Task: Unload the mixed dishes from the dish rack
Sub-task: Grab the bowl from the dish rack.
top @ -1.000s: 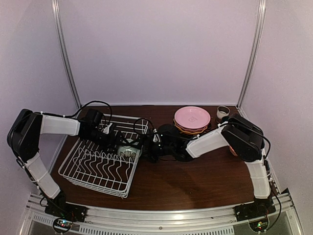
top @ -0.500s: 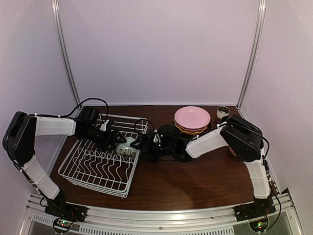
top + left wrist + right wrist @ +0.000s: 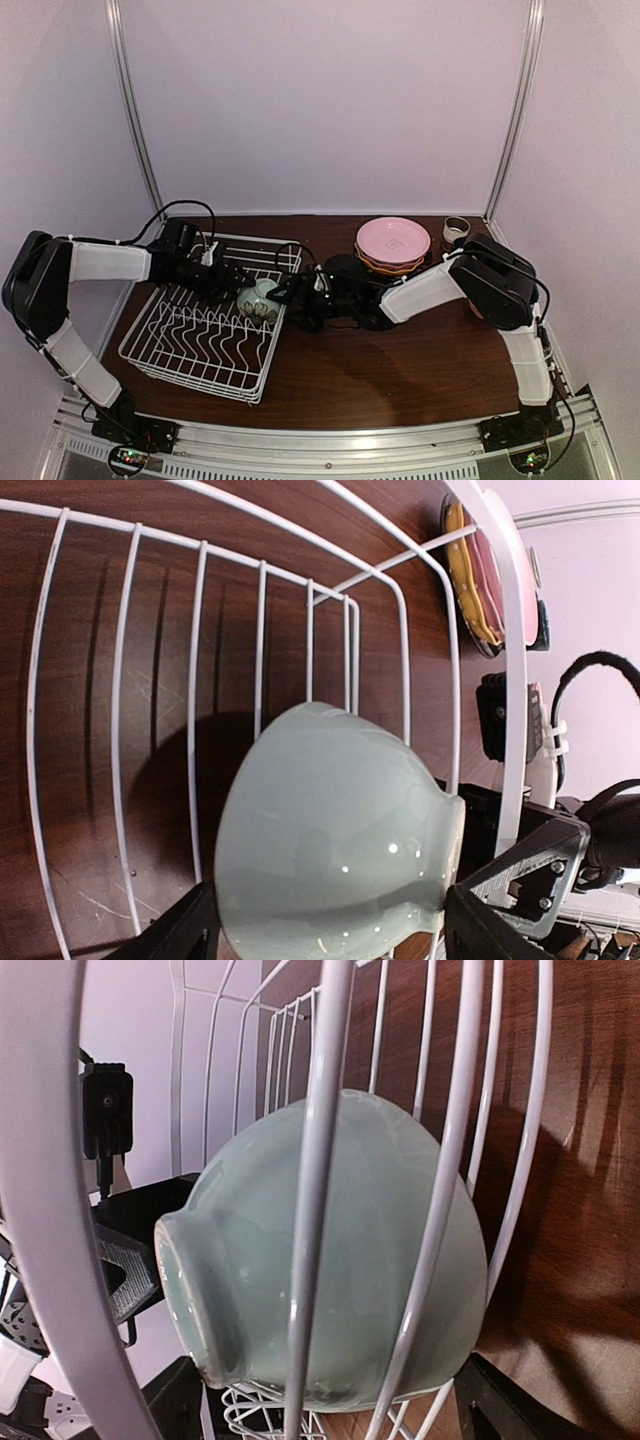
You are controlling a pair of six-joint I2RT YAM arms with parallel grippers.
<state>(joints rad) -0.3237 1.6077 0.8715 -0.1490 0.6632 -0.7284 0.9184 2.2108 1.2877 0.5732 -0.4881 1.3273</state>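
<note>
The pale green bowl [image 3: 330, 830] is upside down, tilted against the dish rack's [image 3: 190, 345] right wall, foot pointing up. The left gripper [image 3: 335, 920] is reaching in from the rack's left, jaws wide on either side of the bowl; whether they are pinching it cannot be told. Just outside that wall the right gripper [image 3: 340, 1410] is partly closed, with the bowl between its jaws. Beyond the rack's far right corner a plate stack [image 3: 393, 240] and a cup [image 3: 456, 229] are sitting. The bowl is probably being taken; next calls for a firm squeeze, then lifting clear of the wires.
</note>
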